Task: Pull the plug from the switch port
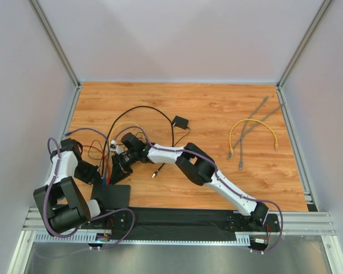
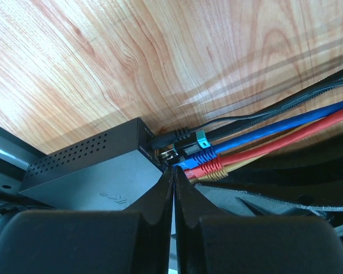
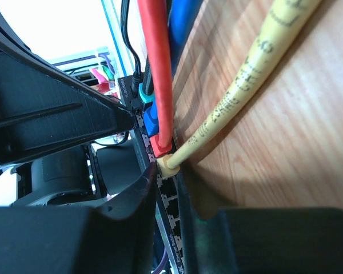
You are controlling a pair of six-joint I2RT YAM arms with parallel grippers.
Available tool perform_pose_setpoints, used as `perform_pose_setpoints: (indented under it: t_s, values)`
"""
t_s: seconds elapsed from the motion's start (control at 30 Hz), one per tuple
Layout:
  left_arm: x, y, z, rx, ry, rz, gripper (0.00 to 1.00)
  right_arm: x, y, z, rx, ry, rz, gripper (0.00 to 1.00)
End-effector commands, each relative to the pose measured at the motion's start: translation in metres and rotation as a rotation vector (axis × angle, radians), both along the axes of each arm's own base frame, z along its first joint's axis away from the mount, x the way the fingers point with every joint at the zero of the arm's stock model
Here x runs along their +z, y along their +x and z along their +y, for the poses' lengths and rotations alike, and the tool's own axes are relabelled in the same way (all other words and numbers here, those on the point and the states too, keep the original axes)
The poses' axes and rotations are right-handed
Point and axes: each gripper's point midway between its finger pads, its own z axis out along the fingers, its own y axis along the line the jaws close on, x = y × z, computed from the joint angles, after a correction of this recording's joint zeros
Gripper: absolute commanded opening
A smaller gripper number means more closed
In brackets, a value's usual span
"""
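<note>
**Switch port near-left on table, right gripper at the yellow plug**

Switch port (image 2: 100, 181) lies flat at the near-left of the table (image 1: 217, 108), just beside the left arm, socket edge facing the far side. A black power lead (image 2: 171, 136), blue cable (image 2: 274, 128), red cable (image 2: 274, 145) and yellow cable (image 3: 246, 85) are plugged in side by side along that edge. The yellow plug (image 3: 168, 164) is still seated in its socket.

Right gripper (image 3: 174, 191) reaches in from the table middle. Its fingers sit either side of the yellow plug with a narrow gap, and one finger touches it. Can't tell if it's actually clamped.

Left gripper (image 2: 172, 171) has its fingers pressed together with nothing between them, tips at the switch's socket edge by the red cable.

Mid-table there is a small black adapter (image 1: 180, 121) with a thin cord. On the right, well apart, lie a loose yellow cable (image 1: 252, 121) and grey cables (image 1: 260, 108).
</note>
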Motion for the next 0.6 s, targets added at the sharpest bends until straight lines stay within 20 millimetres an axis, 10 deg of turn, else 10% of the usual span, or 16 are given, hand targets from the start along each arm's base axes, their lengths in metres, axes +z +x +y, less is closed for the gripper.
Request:
perform_pose_setpoints:
  t_s: [0.0, 0.13, 0.57]
  values:
    - [-0.001, 0.003, 0.000, 0.014, -0.007, -0.012, 0.07, -0.045, -0.022, -0.015, 0.011, -0.136, 0.083, 0.17]
    - [-0.001, 0.001, 0.001, 0.019, -0.003, -0.003, 0.06, -0.043, -0.022, -0.010, 0.019, -0.119, 0.101, 0.01]
    - [-0.015, -0.016, 0.000, 0.046, -0.016, 0.125, 0.03, -0.059, 0.007, -0.003, -0.119, -0.190, 0.038, 0.00]
